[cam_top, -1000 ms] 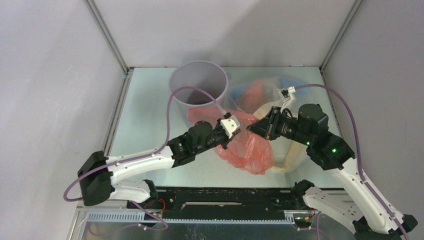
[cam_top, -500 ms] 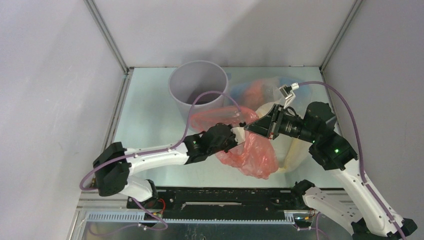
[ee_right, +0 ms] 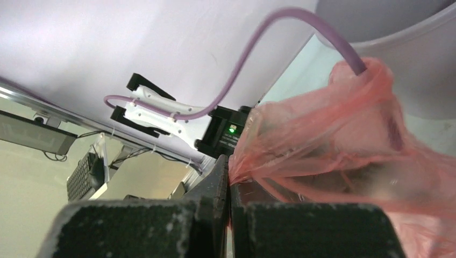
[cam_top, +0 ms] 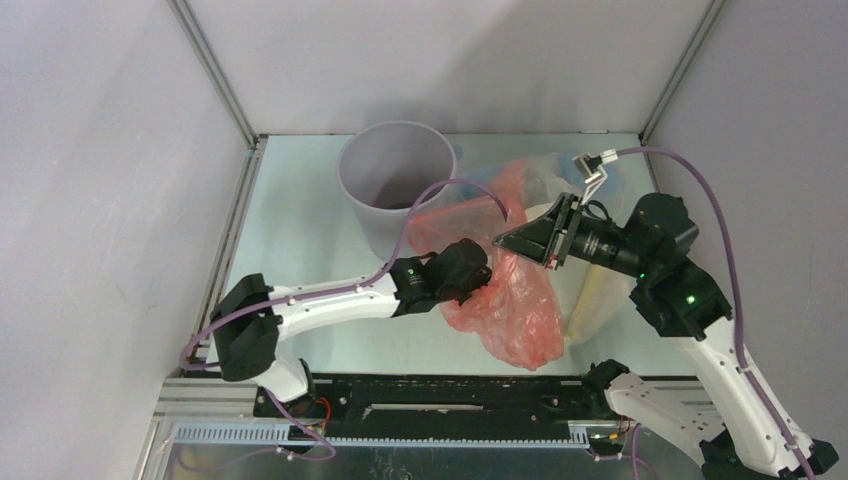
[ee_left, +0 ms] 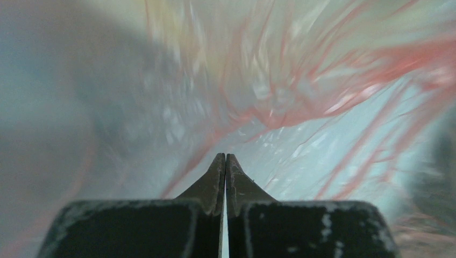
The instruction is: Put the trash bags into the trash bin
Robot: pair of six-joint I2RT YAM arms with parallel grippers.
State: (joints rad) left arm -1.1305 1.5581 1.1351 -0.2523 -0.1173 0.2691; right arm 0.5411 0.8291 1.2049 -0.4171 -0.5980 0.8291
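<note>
The red-pink trash bag (cam_top: 515, 305) hangs in the middle of the table, right of the light-grey trash bin (cam_top: 397, 180). My right gripper (cam_top: 503, 243) is shut on the bag's edge (ee_right: 279, 145) and holds it up. My left gripper (cam_top: 486, 272) is shut and pushed in under the red film, its tips hidden from above. In the left wrist view its jaws (ee_left: 225, 159) are together with nothing between them, and red-streaked plastic fills the view. A pale yellow bag (cam_top: 590, 300) and a light blue bag (cam_top: 612, 182) lie behind my right arm.
The bin (ee_right: 408, 70) stands upright at the back centre, open and dark inside. The left arm's purple cable (cam_top: 440, 190) loops over the bin's front and the red bag. Grey walls with metal posts (cam_top: 215, 75) close in the table.
My left arm has reached down and its gripper has gone in under the red bag. My right gripper has pulled the bag's edge up and back, spreading the film.
</note>
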